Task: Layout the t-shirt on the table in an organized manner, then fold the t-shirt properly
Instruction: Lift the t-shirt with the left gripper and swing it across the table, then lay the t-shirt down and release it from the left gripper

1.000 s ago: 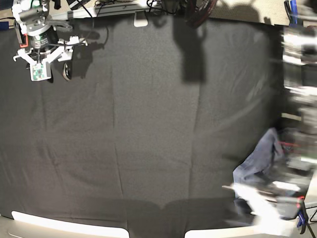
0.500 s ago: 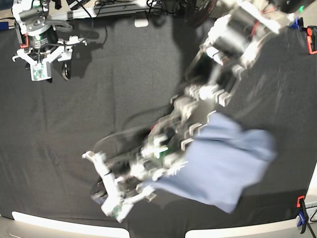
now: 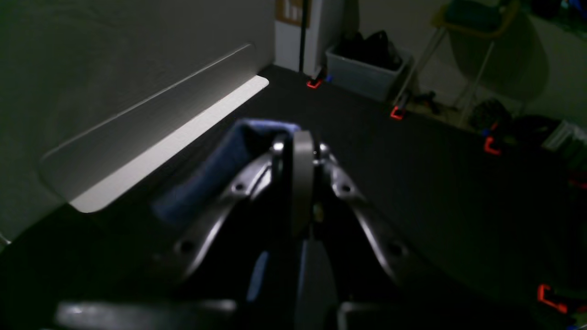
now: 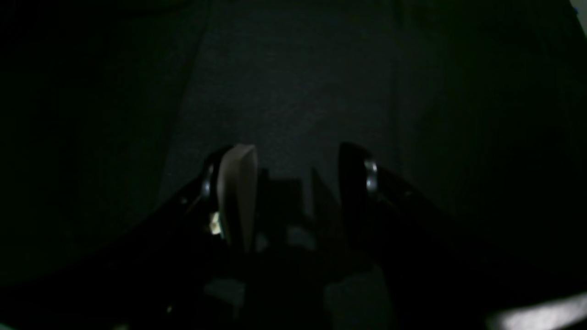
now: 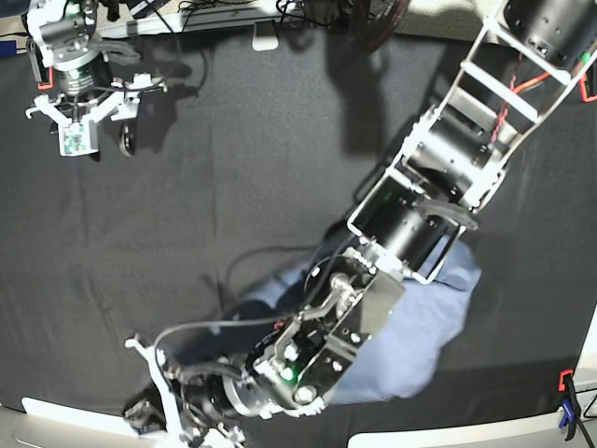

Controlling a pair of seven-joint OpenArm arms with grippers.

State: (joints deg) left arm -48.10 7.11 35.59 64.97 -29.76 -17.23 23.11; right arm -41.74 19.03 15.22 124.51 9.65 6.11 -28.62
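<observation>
The task is at its very start. The t-shirt (image 5: 424, 327) is held up by the raised left gripper and trails, rumpled and blue-grey, from the near left to the right of the table (image 5: 261, 168), partly hidden under the left arm, which reaches across it toward the near edge. No sleeve, neck or lettering can be made out, so nothing is laid out yet and no fold is made. The left gripper (image 3: 298, 151) is clenched, and the left wrist view shows a fold of blue cloth bunched right at its tips, so it appears to be pinching the shirt's edge. The right gripper (image 5: 93, 126) hangs at the far left corner, well apart from the shirt, its jaws spread and empty. Spreading flat, smoothing and all folding remain.
</observation>
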